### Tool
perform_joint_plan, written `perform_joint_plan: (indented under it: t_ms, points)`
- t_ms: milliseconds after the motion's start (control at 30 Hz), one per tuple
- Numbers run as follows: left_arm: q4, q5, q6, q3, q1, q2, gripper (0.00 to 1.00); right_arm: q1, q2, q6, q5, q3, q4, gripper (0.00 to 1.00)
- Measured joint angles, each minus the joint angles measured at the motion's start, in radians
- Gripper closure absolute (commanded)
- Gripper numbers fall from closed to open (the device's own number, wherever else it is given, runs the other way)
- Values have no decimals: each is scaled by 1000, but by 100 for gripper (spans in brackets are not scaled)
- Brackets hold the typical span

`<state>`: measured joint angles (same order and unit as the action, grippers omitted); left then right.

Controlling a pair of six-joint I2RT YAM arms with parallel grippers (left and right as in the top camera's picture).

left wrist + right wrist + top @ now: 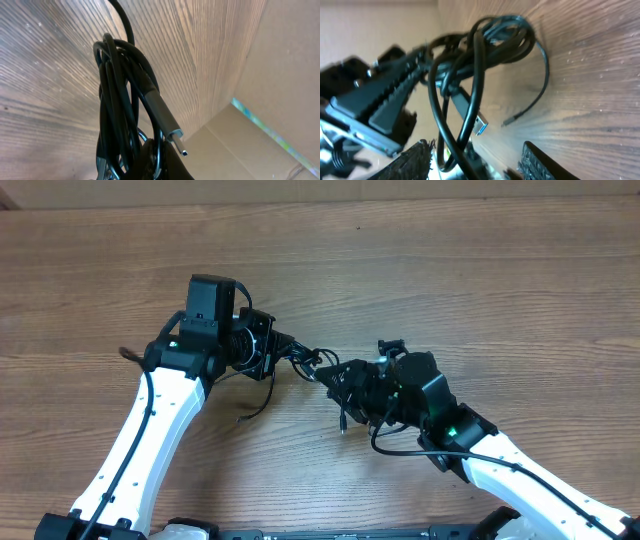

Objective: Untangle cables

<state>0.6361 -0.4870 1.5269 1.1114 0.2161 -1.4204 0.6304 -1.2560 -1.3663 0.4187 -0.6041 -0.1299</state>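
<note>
A tangled bundle of thin black cables (312, 362) hangs between my two grippers above the wooden table. My left gripper (296, 352) is shut on the bundle; in the left wrist view the cables (122, 95) run up from the jaws (160, 167), with a silver-tipped plug (167, 124) sticking out. My right gripper (336, 376) is open. In the right wrist view its fingers (480, 162) stand wide apart, with cable strands (470, 75) and a blue USB plug (481, 125) between them. One loose end (243, 418) hangs above the table.
The wooden table (480, 270) spreads all around. Another plug end (343, 426) hangs below my right gripper. The left gripper's black body (370, 105) fills the left of the right wrist view. A cardboard wall (280, 75) stands beyond the table's edge.
</note>
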Motion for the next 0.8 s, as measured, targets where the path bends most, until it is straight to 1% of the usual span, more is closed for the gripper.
perform_joint_plan:
  t_ms: [67, 100, 133, 167, 200, 267, 300, 333, 367, 433, 533, 567, 600, 633, 733, 800]
  points:
    - [0, 46, -16, 0, 0, 0, 96, 0, 0, -21, -29, -1, 18, 36]
    - [0, 64, -28, 0, 0, 0, 96, 1, 1, -19, -40, -4, 56, 33]
    - [-1, 99, -47, 0, 0, 0, 96, 1, 0, -10, -61, -5, 122, 28]
    - [-7, 145, -78, 0, 0, 0, 96, 1, 0, 4, -84, -3, 186, 27]
    - [-10, 161, -89, 0, 0, 0, 96, 1, 0, 24, -100, -3, 223, 24]
    - [-10, 220, -122, 0, 0, 0, 96, 1, 0, 82, -144, -3, 318, 22]
    - [-11, 241, -133, 0, 0, 0, 96, 1, 0, 102, -159, -2, 330, 19]
    - [-11, 257, -140, 0, 0, 0, 96, 1, 1, 113, -162, -2, 327, 13]
    - [-11, 269, -143, 0, 0, 0, 96, 1, 2, 126, -163, -2, 312, 0]
    - [-11, 285, -147, 0, 0, 0, 96, 0, 8, 137, -156, -2, 245, 0]
    - [-10, 291, -147, 0, 0, 0, 96, 2, 17, 143, -103, -3, 63, 2]
    - [-11, 291, -148, 0, 0, 0, 96, 6, 18, 145, -85, -4, -15, 9]
    - [-11, 291, -148, 0, 3, 0, 96, 20, 23, 152, -76, -8, -79, 21]
    - [-11, 292, -148, 0, 7, 0, 96, 26, 24, 150, -75, -8, -84, 29]
    - [-12, 290, -148, 0, 28, 0, 96, 49, 18, 102, -118, -8, -72, 41]
    - [-15, 286, -148, 0, 53, 0, 96, 56, -25, 28, -154, -8, -66, 42]
